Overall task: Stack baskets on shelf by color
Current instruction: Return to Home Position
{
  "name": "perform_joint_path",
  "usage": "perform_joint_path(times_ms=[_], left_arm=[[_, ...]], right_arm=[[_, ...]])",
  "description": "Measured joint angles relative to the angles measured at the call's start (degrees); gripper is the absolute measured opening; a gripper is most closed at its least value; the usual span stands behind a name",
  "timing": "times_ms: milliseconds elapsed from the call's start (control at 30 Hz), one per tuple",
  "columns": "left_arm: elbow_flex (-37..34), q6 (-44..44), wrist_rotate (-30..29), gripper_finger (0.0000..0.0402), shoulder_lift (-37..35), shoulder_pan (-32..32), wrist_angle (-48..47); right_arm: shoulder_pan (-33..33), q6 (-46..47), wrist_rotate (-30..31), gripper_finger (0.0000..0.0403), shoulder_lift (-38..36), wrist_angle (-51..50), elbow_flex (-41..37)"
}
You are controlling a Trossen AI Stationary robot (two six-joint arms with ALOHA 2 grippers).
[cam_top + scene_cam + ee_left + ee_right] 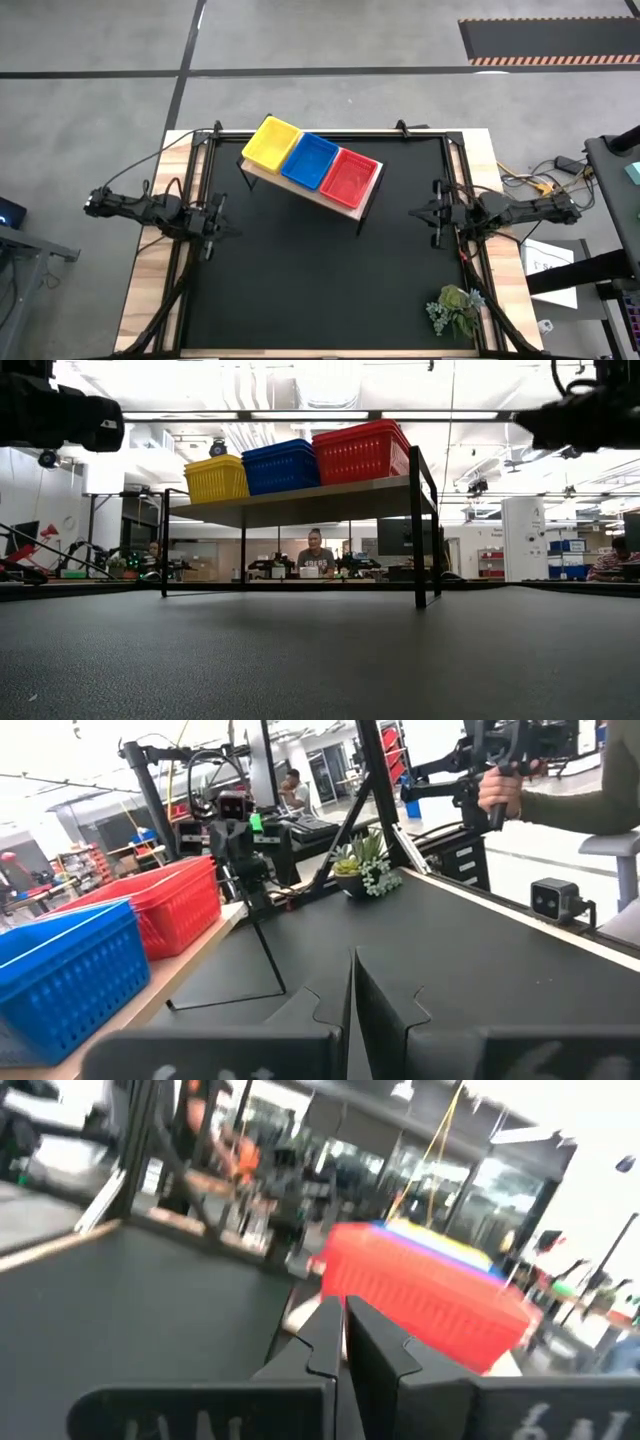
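Note:
The wooden shelf (290, 186) stands on black legs on the black table, slanting from far left to near right. On it sit a yellow basket stack (271, 142), a blue stack (309, 160) and a red stack (349, 177), side by side. My left gripper (222, 232) is shut at the table's left edge, clear of the shelf. My right gripper (418, 213) is shut at the right edge, pointing toward the red stack (420, 1295) from a distance. Neither holds anything.
A small potted plant (455, 310) sits at the table's near right corner. Black frame rails (190, 200) run along both side edges. A person's arm (560, 790) shows beyond the table. The black mat in front of the shelf lies bare.

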Motion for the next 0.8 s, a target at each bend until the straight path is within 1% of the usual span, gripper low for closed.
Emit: perform_joint_path(times_ms=[67, 300, 333, 467, 567, 633, 800], left_arm=[[0.0, 0.0, -0.4, 0.0001, 0.1, 0.0, 0.0], [0.0, 0.4, -0.4, 0.0001, 0.1, 0.0, 0.0], [0.0, 0.1, -0.4, 0.0001, 0.2, 0.0, 0.0], [0.0, 0.1, -0.4, 0.0001, 0.3, 0.0, 0.0], [0.0, 0.1, -0.4, 0.0001, 0.4, 0.0, 0.0], [0.0, 0.1, -0.4, 0.0001, 0.4, 0.0, 0.0], [0.0, 0.1, -0.4, 0.0001, 0.5, 0.0, 0.0]], right_arm=[[0.0, -1.4, 0.0, 0.0009, 0.4, 3.8, -0.7], [0.0, -1.3, 0.2, 0.0009, 0.2, 6.3, -1.2], [0.0, -1.2, 1.4, 0.0009, 0.4, 6.3, -1.2], [0.0, 3.0, 9.9, 0.0009, 1.2, 6.2, -1.6], [0.0, 3.3, 15.2, 0.0009, 1.4, 6.3, -1.6], [0.0, 3.4, 16.4, 0.0009, 1.5, 6.2, -1.6], [0.0, 3.3, 16.4, 0.0009, 1.5, 6.2, -1.6]])
